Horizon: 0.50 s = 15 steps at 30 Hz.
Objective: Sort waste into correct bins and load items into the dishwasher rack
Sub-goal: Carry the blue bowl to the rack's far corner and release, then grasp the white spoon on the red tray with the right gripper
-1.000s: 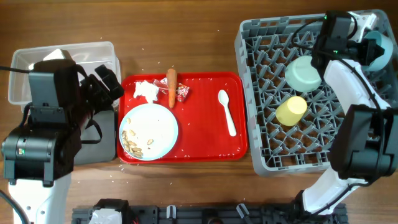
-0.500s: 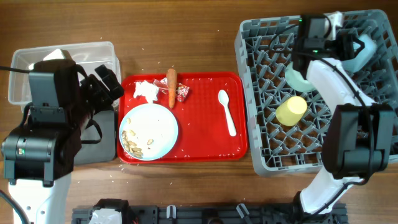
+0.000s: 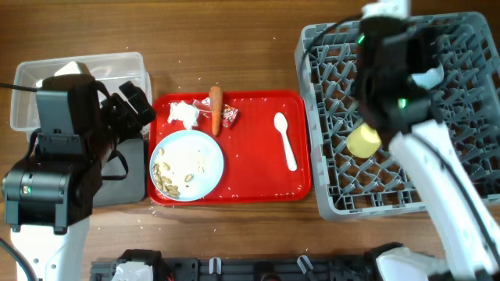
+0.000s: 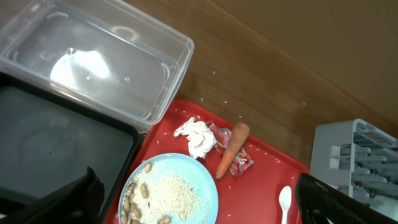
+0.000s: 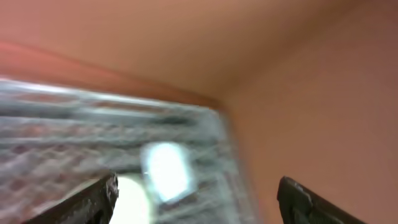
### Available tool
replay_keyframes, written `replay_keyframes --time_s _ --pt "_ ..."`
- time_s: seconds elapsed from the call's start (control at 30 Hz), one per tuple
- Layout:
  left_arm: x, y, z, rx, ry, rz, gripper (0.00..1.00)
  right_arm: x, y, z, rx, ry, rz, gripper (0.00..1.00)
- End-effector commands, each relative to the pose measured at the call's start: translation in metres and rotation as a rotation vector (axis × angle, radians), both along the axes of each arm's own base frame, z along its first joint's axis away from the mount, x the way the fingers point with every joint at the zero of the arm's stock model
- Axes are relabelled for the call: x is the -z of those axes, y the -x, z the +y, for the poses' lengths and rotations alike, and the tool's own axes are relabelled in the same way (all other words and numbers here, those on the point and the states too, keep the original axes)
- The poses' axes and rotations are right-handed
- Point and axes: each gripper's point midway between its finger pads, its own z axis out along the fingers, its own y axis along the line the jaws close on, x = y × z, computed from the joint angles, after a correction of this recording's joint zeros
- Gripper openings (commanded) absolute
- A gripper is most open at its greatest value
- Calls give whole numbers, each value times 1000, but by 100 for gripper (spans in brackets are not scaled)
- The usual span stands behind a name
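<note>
On the red tray, the pale blue plate (image 3: 186, 164) (image 4: 171, 193) carries crumbly food scraps. Behind it lie the white tissue (image 3: 183, 114) (image 4: 196, 135), the carrot (image 3: 216, 109) (image 4: 232, 149) and the red-and-white wrapper (image 3: 230, 116) (image 4: 241, 163). The white spoon (image 3: 285, 140) lies on the tray's right side. My left gripper (image 4: 196, 196) hangs open to the left of the plate, holding nothing. The grey dishwasher rack (image 3: 336, 187) holds the yellow cup (image 3: 363, 141). My right gripper (image 5: 199, 199) is open and empty above the rack, in a blurred view. The right arm (image 3: 391, 70) hides the bowls from overhead.
The clear tub (image 3: 86, 70) (image 4: 93, 59) stands at the back left. The black tray (image 4: 56, 149) sits in front of it, mostly under the left arm (image 3: 58, 156) in the overhead view. The red tray (image 3: 250, 176) lies between the bins and the rack.
My right gripper has opened and its arm has swung from the rack's far right corner toward the rack's left side, rising toward the camera. The left arm has not moved.
</note>
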Motion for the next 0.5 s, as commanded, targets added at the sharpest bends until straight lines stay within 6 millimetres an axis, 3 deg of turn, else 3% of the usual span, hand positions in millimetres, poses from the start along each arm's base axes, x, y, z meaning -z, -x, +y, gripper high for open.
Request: replay_keyframes --time_s 0.0,0.13,0.17,0.27,0.37,0.47 --pt "-5 -1 3 -15 -11 -14 100 57 33 133 -374 -579 224 81" --pt "-5 -1 3 -15 -11 -15 100 106 84 190 -374 -910 536 79" --pt "-5 -1 3 -15 -11 -15 100 129 97 202 -344 -952 642 76" --pt "-5 -1 3 -15 -11 -14 100 173 104 202 -246 -903 743 73" --pt "-5 -1 3 -15 -11 -14 100 212 98 189 -110 -828 774 69" --pt "-5 -1 3 -15 -11 -15 100 249 90 188 -64 -777 817 65"
